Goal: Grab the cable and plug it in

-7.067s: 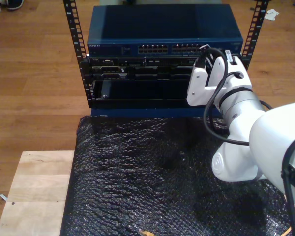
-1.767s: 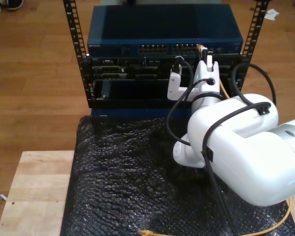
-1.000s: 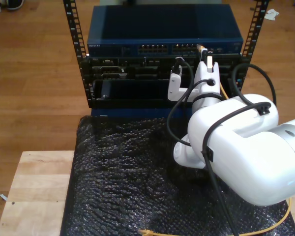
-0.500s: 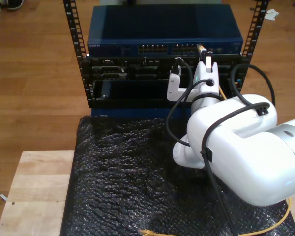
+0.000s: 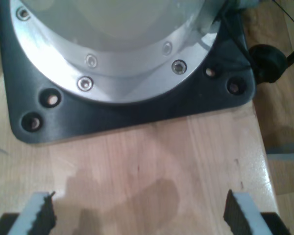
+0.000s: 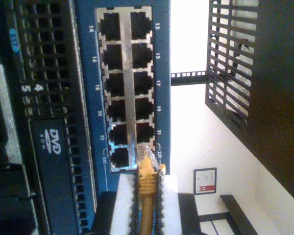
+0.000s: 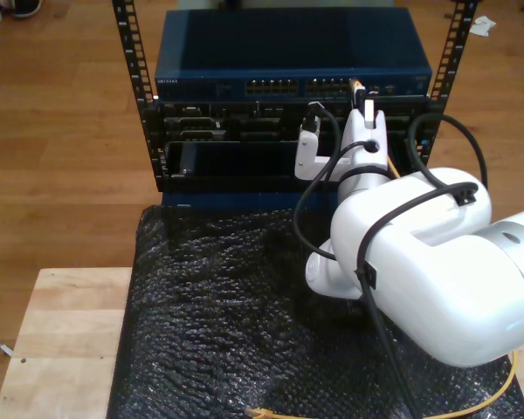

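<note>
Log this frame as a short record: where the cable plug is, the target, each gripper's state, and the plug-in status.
cable plug: yellow plug clamped in my second gripper, its tip at the port block's edge
target: blue switch in the rack, port block numbered 13 to 22 or beyond
first gripper: jaws apart over a wooden board, beside a black base plate, nothing held
cable slack: trails over the black wrap
status: not visibly seated

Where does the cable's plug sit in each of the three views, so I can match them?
First wrist view: not in it; wooden surface under my first gripper.
Second wrist view: plug between my second gripper jaws, at the switch's port block.
Exterior view: plug at the switch, toward that view's right.
Shared landmark: the port block.
</note>
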`<state>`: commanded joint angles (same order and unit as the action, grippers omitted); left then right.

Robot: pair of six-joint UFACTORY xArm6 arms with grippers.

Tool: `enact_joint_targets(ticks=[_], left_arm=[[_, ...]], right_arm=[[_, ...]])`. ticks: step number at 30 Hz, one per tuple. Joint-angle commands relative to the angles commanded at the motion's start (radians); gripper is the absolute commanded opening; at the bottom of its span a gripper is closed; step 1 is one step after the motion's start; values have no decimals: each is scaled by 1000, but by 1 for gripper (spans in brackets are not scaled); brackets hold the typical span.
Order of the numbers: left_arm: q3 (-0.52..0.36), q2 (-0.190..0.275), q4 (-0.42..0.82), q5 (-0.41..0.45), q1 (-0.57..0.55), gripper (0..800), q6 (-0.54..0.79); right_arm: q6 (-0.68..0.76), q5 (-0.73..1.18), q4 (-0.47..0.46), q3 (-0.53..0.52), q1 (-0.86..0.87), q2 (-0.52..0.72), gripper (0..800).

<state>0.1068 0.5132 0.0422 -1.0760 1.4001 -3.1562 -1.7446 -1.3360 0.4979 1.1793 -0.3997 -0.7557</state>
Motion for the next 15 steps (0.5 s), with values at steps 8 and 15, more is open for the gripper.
enact_joint_targets(ticks=[8, 15], left_arm=[[0, 0, 0, 0, 0, 800, 0], [0, 0, 0, 0, 0, 800, 0]], right_arm=[[-3, 2, 0, 14, -3, -6, 0], [-5, 3, 0, 32, -3, -18, 0]])
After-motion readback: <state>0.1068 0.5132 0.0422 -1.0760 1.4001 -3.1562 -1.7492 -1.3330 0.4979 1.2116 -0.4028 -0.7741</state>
